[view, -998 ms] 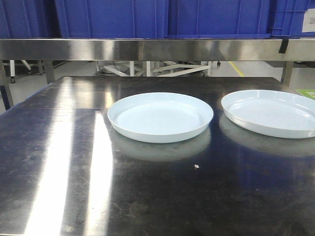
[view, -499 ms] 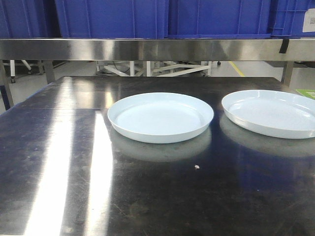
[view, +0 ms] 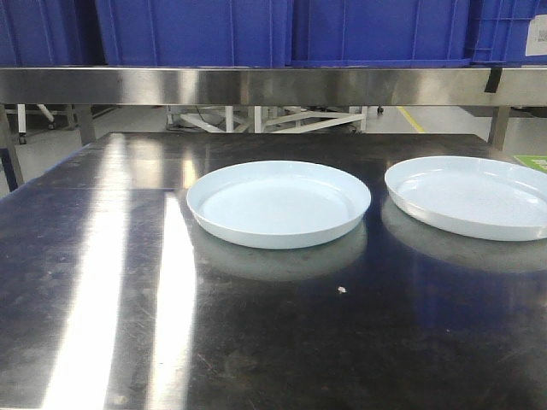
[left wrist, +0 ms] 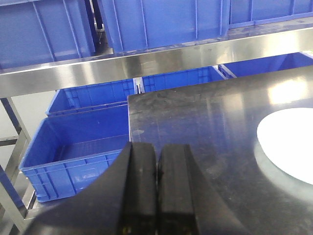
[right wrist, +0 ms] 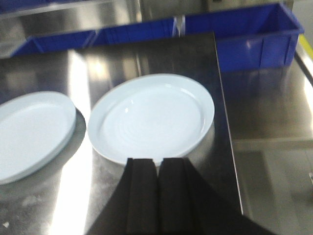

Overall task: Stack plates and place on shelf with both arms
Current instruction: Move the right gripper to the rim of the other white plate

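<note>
Left wrist-mounted view first: how does the left gripper (left wrist: 156,156) stand? (Mia)

Its two black fingers are pressed together with nothing between them. It hangs over the dark bench (left wrist: 195,122) near the bench's left edge. Past that edge, blue crates (left wrist: 78,142) sit lower down. (Tom)

And the right gripper (right wrist: 157,169)? (Mia)

That one is closed and empty too. In its own view the tips meet the near rim of the right-hand plate (right wrist: 151,117); I cannot tell whether they touch it. This plate lies close to the bench's right edge, with only a narrow strip of steel showing beside it. (Tom)

How many plates are there? (Mia)

Two, both lying flat on the bench and neither stacked. The middle plate (view: 278,203) is just beside the right-hand one, with a slim gap between their rims. To its left runs a wide stretch of bench streaked with glare. (Tom)

Where is the shelf? (Mia)

The shelf (view: 256,85) shows as a steel front rail crossing above the bench's far edge. On that tier I count at least three more blue crates, side by side. (Tom)
</note>
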Controlling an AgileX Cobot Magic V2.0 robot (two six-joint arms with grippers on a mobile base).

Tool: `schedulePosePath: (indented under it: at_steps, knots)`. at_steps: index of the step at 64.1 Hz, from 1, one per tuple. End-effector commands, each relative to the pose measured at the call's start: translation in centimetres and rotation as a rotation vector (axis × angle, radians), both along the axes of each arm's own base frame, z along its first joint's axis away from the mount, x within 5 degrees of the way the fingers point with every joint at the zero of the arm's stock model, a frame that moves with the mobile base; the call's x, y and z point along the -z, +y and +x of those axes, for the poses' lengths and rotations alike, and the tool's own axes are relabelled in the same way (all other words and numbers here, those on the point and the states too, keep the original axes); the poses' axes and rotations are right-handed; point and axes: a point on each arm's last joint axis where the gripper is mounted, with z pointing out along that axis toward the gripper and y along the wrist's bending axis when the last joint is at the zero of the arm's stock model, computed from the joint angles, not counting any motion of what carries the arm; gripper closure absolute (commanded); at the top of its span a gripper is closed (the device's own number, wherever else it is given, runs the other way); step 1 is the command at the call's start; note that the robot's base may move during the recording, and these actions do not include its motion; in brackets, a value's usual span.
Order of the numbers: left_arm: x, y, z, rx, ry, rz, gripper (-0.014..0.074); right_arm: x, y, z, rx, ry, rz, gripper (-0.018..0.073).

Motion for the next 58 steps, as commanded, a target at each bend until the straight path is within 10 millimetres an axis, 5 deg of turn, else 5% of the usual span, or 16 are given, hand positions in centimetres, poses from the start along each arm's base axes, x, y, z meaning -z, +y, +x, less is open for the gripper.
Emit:
schedulePosePath:
  at_steps: [1,32,58]
  knots:
    - [-1.7,0.0,0.1,-0.004,-0.112,-0.035,0.0514,-2.0,-0.1,2.0,0.009,-0.037,-0.024,0.0502]
    - [-1.7,0.0,0.1,-0.004,-0.112,-0.035,0.0514,-4.1,0.4,14.0,-0.024,0.339,-0.029,0.0500]
    - [-1.7,0.0,0.1,-0.004,-0.112,-0.035,0.0514,-4.6,-4.1,17.2,0.138,0.360,0.004,0.0501]
